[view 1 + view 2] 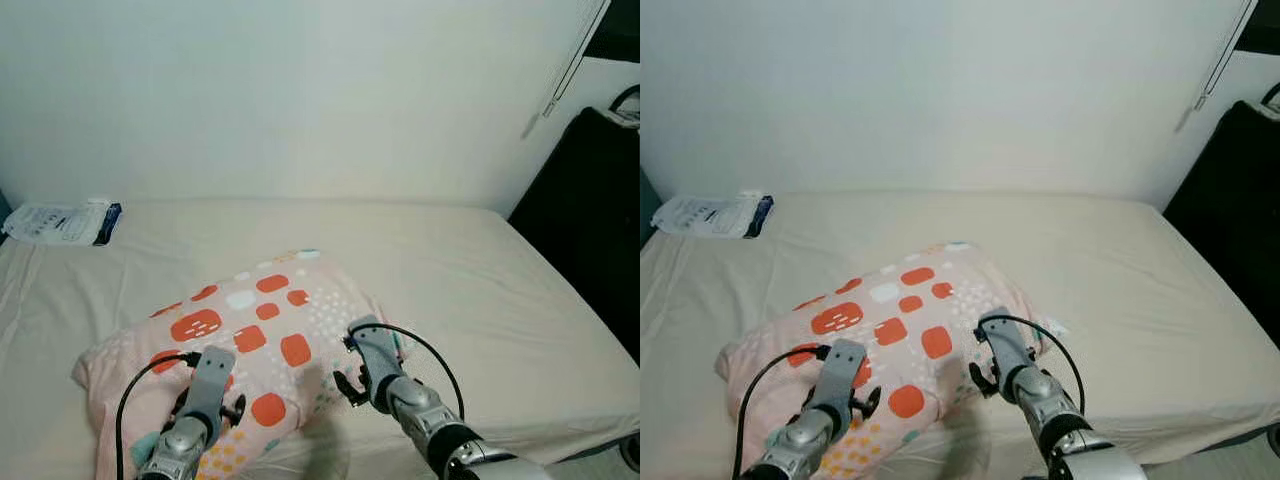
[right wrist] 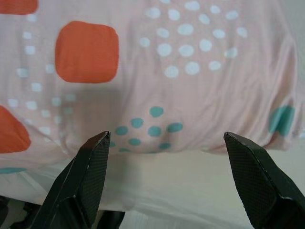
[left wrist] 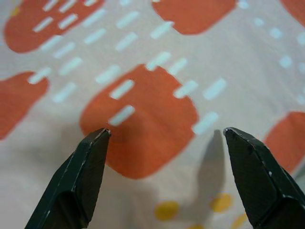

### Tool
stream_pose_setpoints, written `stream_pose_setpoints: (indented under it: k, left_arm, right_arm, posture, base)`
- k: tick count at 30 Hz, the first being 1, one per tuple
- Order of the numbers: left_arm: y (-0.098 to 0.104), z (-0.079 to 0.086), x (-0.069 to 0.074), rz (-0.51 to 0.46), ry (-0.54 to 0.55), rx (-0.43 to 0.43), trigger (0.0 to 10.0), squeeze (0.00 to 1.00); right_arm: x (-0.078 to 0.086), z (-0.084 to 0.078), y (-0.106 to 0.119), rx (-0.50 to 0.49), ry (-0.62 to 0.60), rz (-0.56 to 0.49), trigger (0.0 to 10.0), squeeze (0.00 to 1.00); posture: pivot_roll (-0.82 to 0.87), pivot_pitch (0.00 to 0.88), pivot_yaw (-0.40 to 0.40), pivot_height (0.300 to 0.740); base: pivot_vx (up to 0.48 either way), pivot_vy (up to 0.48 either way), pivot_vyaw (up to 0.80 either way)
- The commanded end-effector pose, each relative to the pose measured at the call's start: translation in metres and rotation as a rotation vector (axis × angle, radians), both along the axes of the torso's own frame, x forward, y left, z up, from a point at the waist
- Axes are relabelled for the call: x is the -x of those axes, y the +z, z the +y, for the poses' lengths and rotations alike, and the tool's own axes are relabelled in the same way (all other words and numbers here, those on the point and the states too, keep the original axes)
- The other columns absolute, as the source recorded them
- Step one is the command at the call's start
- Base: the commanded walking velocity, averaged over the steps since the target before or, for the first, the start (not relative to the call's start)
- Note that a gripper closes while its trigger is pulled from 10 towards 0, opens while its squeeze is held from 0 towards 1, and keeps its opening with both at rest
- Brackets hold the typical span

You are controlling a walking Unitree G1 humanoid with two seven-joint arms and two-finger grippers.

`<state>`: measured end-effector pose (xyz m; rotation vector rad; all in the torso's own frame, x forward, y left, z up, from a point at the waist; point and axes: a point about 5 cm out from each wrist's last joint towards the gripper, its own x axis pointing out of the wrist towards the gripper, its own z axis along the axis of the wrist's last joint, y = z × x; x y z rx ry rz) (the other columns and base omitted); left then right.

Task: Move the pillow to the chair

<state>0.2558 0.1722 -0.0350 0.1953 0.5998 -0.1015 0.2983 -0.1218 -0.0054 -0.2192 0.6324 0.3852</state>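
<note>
— What lies under your hands?

— The pillow (image 1: 240, 345), a soft, plump cushion in pale pink cloth printed with rounded orange patches, white dashes and dots, teal spots and a few yellow ones. It rests on the bed (image 1: 480, 290), whose cream sheet is smooth with slight creases.

— Where is your left hand?

— My left hand (image 3: 164, 136) hovers just above the pillow's near corner, fingers (image 3: 86, 167) spread wide with nothing between them. Right under the gap sits one orange patch crossed by white dashes. I cannot tell whether the fingertips touch the cloth.

— And the right?

— My right hand (image 2: 164, 138) is also wide open and holds nothing. It is at the pillow's near edge, where the fabric bulges and folds down onto the sheet; teal dots lie between my fingertips.

— What else is around?

— Far beyond my left hand, by the white wall, lies a flat white plastic packet (image 1: 60, 222) with a dark blue end; its print is too small to read. Off beyond my right hand a black shape (image 1: 590, 220) stands beside the bed, cut off by the frame.
</note>
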Motion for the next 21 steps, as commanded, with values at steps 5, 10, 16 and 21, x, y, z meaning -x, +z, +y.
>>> stream_pose_setpoints:
  k: [5, 10, 16, 21]
  left_arm:
    - [0.001, 0.0098, 0.0024, -0.024, 0.002, -0.033, 10.0, 0.0]
    - [-0.0002, 0.014, 0.0081, -0.057, 0.036, -0.025, 10.0, 0.0]
    - [0.0011, 0.0107, 0.0092, -0.093, 0.04, -0.006, 10.0, 0.0]
    - [0.0033, 0.0089, 0.0088, -0.122, 0.05, 0.005, 10.0, 0.0]
  right_arm:
    - [-0.0049, -0.0042, 0.0027, -0.031, -0.113, 0.024, 10.0, 0.0]
    - [-0.0044, -0.0051, 0.0026, -0.052, -0.128, 0.012, 10.0, 0.0]
    - [-0.0021, -0.0065, 0.0004, -0.045, -0.116, 0.028, 10.0, 0.0]
    - [-0.0055, -0.0066, 0.0035, -0.06, -0.147, 0.021, 10.0, 0.0]
  posture:
    - [0.08, 0.0, -0.137, 0.74]
    - [0.07, 0.0, -0.119, 0.74]
    - [0.08, 0.0, -0.118, 0.74]
    - [0.08, 0.0, -0.107, 0.74]
  base:
    - [0.0, 0.0, 0.0]
    - [0.0, 0.0, 0.0]
    - [0.0, 0.0, 0.0]
    - [0.0, 0.0, 0.0]
